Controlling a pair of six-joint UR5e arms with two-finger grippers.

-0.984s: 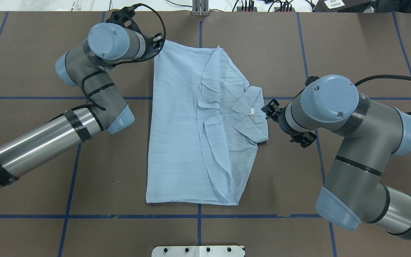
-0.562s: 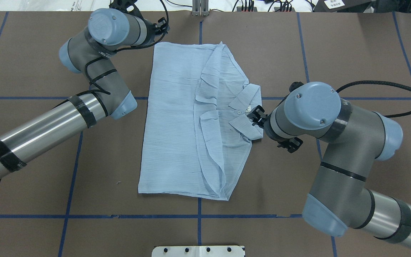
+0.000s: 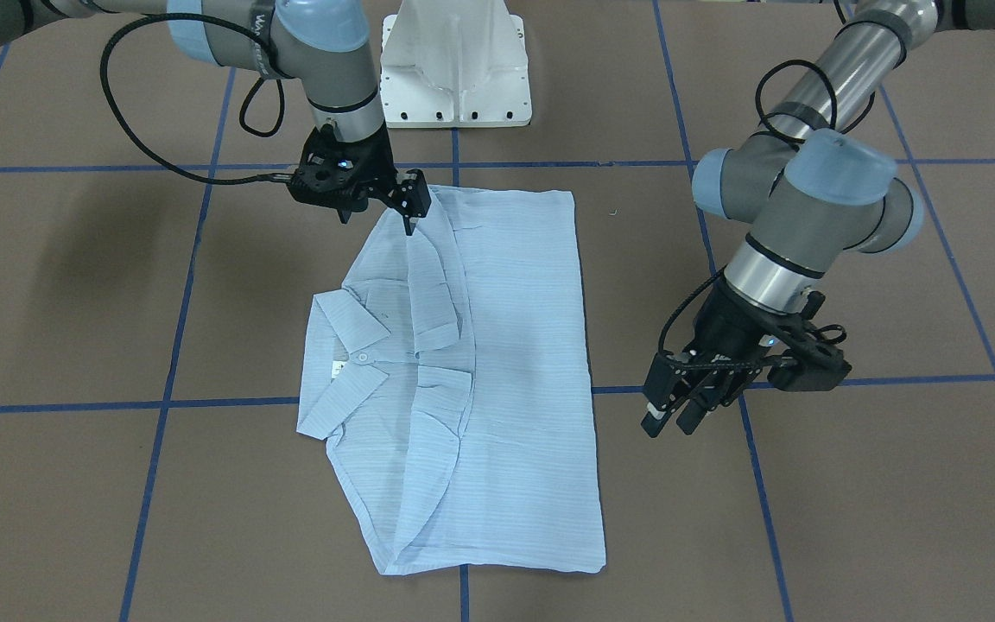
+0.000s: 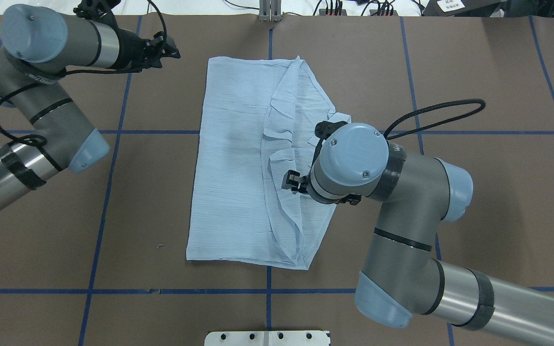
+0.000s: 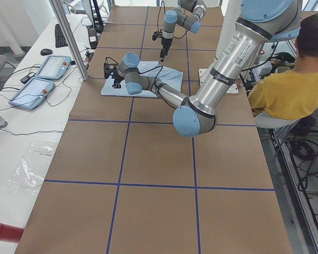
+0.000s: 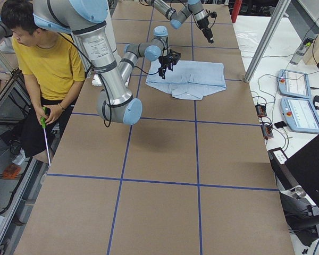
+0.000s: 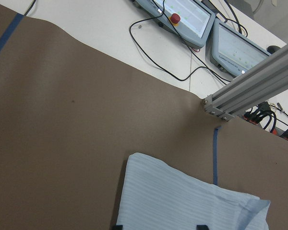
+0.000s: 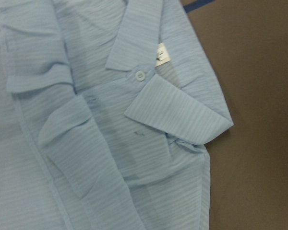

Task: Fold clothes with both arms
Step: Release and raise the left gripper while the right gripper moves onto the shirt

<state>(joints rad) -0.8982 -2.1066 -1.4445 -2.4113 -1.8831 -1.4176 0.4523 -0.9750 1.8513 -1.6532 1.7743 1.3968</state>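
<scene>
The light blue striped shirt [image 4: 231,158] lies flat on the brown table, sleeves folded in, collar and white label [image 8: 161,53] facing up. It is also in the front view as the shirt [image 3: 515,363]. My right gripper [image 3: 377,220] hovers over the shirt's near half, beside the collar, and looks open with nothing in it. From overhead, most of the right gripper [image 4: 290,181] is hidden under its wrist. My left gripper [image 4: 171,48] is open and empty, off the shirt to the left of its far-left corner. In the front view the left gripper [image 3: 670,419] hangs above bare table.
The white pedestal base [image 3: 454,78] stands at the robot's side of the table. Blue tape lines [image 4: 113,131] cross the brown surface. An aluminium post [image 7: 249,88] and control pendants [image 7: 187,19] stand beyond the far edge. A person in yellow [image 5: 291,90] sits beside the robot.
The shirt first slid a little to the left, then stayed still. My left arm swung left, away from the far-left corner. My right arm moved from the collar's outer edge over the shirt.
</scene>
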